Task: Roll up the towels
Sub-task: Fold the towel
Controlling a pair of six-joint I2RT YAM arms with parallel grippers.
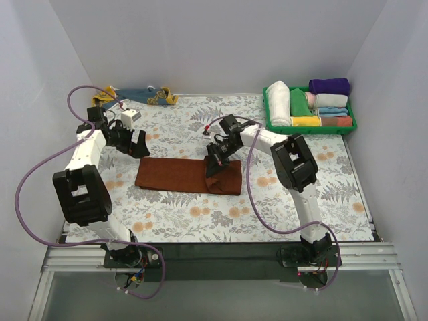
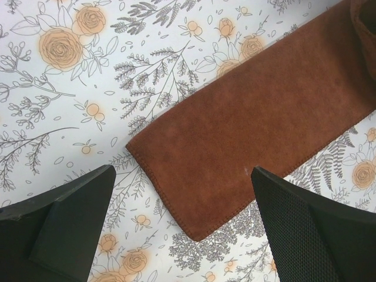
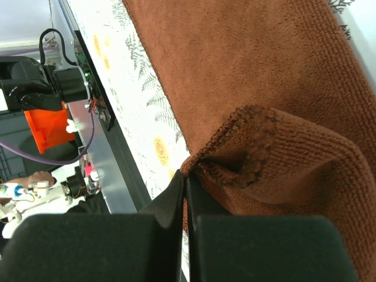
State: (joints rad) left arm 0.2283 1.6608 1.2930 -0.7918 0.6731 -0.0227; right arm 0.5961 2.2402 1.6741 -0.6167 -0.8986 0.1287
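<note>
The rust-brown towel (image 1: 177,175) lies flat as a long folded strip in the middle of the floral table. My right gripper (image 1: 215,167) is shut on a pinch of its right end, which is lifted and curled back over the strip (image 3: 264,158); the jaws (image 3: 185,176) meet tightly on the hem. My left gripper (image 1: 137,144) hovers open above the strip's left end, whose corner (image 2: 200,235) lies between the wide-apart fingers (image 2: 182,171), untouched. The mustard-yellow towel with blue-grey patches (image 1: 144,95) lies crumpled at the back left wall.
A green tray (image 1: 311,129) at the back right holds several rolled cloths, white, green, purple and others. A small white camera (image 1: 130,116) sits on the left arm. Walls close in the table on three sides. Purple cables loop beside both arms.
</note>
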